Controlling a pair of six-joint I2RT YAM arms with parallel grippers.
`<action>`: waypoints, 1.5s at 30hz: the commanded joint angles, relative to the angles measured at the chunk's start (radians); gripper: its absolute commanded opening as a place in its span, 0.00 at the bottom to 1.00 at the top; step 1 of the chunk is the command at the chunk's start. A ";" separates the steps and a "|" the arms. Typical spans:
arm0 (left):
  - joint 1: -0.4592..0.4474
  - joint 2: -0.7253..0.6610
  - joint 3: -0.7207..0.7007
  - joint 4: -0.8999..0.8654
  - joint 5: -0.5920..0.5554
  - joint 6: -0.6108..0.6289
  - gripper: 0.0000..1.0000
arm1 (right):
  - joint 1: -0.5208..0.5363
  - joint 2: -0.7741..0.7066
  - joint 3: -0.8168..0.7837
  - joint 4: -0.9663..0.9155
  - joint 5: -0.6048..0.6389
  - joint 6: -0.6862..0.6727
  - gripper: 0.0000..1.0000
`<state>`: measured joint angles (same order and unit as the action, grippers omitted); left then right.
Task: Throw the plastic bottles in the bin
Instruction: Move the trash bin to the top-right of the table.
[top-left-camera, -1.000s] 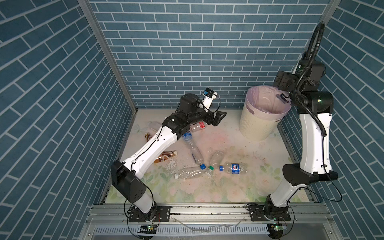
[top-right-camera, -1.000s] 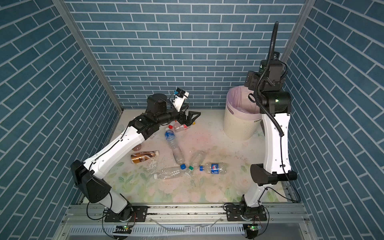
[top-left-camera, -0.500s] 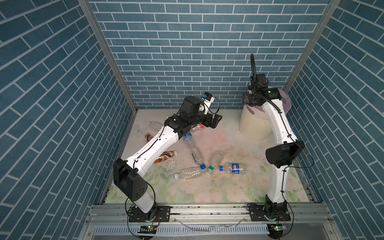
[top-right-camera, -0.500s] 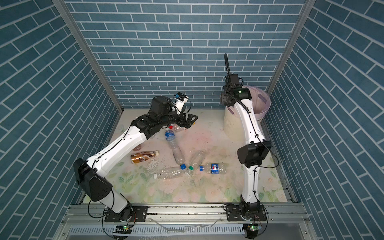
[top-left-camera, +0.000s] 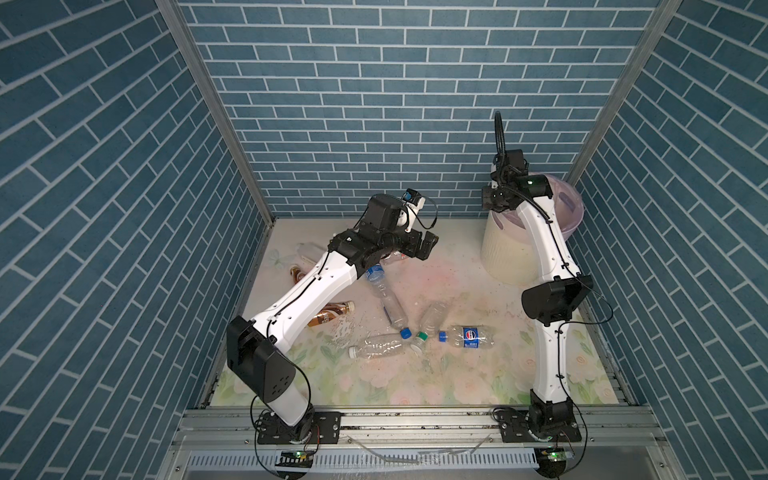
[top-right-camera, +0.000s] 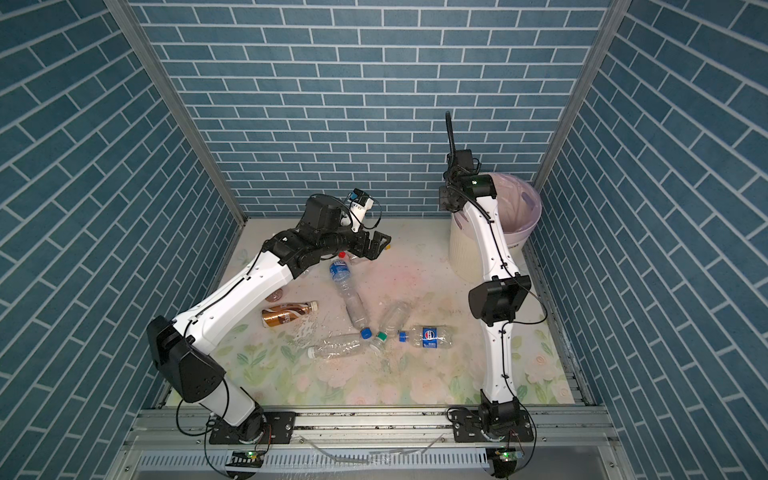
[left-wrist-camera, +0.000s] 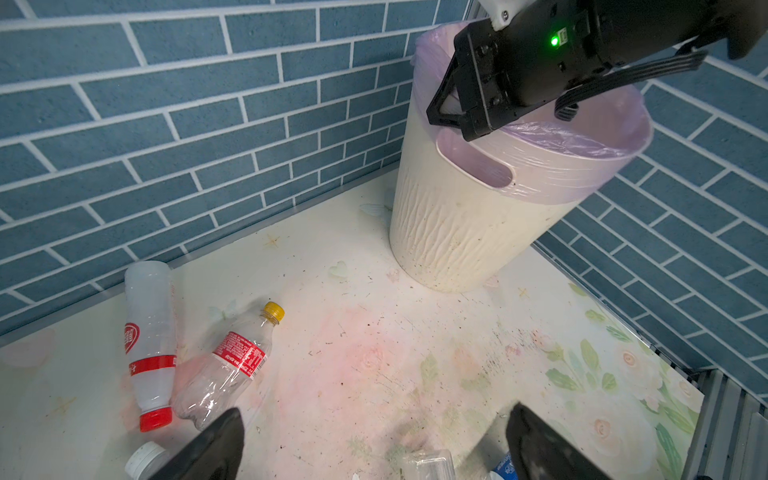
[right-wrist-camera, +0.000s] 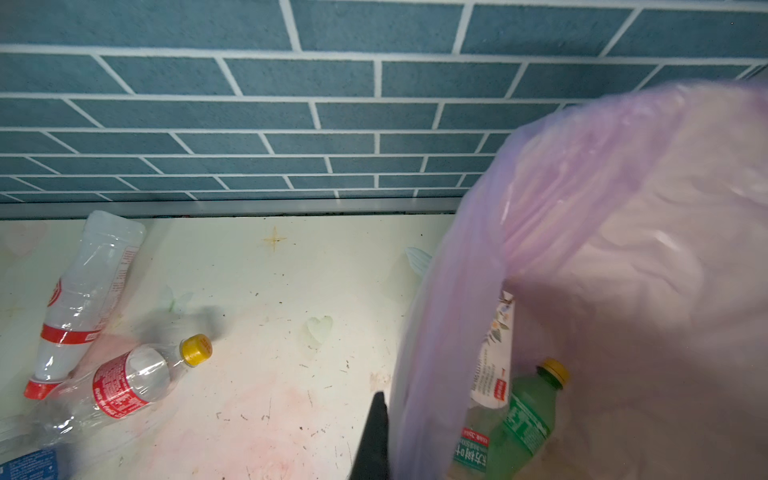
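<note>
One big bin (top-left-camera: 507, 253) is standing in the back corner, holding some plastic bottles (right-wrist-camera: 528, 415), while many more are lying on the surface (top-left-camera: 457, 374). The right claw (left-wrist-camera: 446, 112) is hanging clenched on its rim. The left claw (left-wrist-camera: 376, 432) is hovering wide open near a yellow-capped bottle (left-wrist-camera: 232, 365), probably needing to drop and squeeze it.

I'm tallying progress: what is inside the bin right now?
The right wrist view shows a green bottle with a yellow cap and a white-labelled bottle in the bin; the lilac bag hides the rest.
</note>
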<state>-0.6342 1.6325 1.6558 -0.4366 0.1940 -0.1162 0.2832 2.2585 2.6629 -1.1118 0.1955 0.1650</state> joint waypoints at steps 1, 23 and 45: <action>0.005 0.009 0.010 -0.024 -0.016 -0.001 0.99 | 0.037 0.018 0.039 0.020 -0.057 -0.021 0.00; 0.086 -0.078 -0.104 -0.122 -0.219 -0.100 0.99 | 0.193 0.061 0.076 0.215 -0.227 0.064 0.27; 0.300 -0.190 -0.358 -0.209 -0.240 -0.345 0.99 | 0.381 -0.306 -0.178 0.226 -0.108 -0.068 0.99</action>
<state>-0.3786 1.4715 1.3304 -0.6006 -0.0616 -0.4164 0.6052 1.9469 2.5767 -0.8772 0.0360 0.1631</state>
